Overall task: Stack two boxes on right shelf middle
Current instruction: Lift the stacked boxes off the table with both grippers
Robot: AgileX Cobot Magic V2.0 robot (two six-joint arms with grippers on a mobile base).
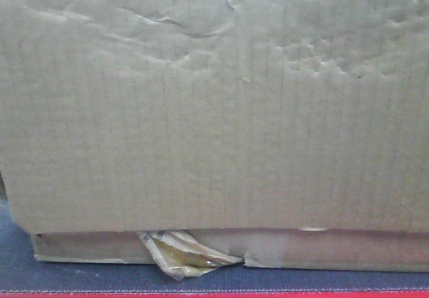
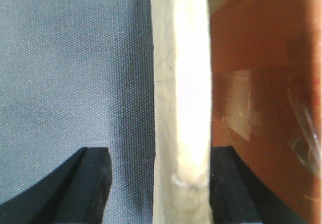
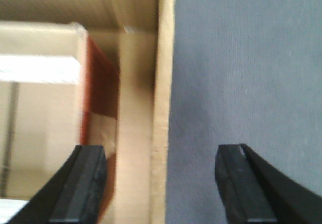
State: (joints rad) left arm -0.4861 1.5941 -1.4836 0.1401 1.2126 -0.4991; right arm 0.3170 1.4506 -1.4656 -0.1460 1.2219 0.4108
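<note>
While the tall box [image 1: 214,110] sits on the flat box [image 1: 322,250] on the grey worktop [image 1: 80,278], no shelf is in view, so the carry to it looks not yet done.

The left hand [image 2: 160,152] is released and straddles a pale cardboard wall [image 2: 181,83]. The worktop lies at its 9 o'clock and the brown box interior at its 3 o'clock. Its 3 o'clock finger seems to touch the wall, and its 9 o'clock finger stands apart from it.

In the front view, a crumpled tape scrap [image 1: 184,256] pokes out from under the tall box at about 7 o'clock.

The right hand [image 3: 161,151] is also released. It straddles another cardboard wall [image 3: 162,83], with the box interior at 9 o'clock and the worktop at 3 o'clock.

I cannot tell which box each wall belongs to.

The step in hand is probably pinching both walls. Each hand should be seated deep over its edge and both closed together, firmly but without crushing the thin board. If only the upper box is gripped, the flat one will likely stay behind. The lift should be level, so the walls do not bow or tear.
</note>
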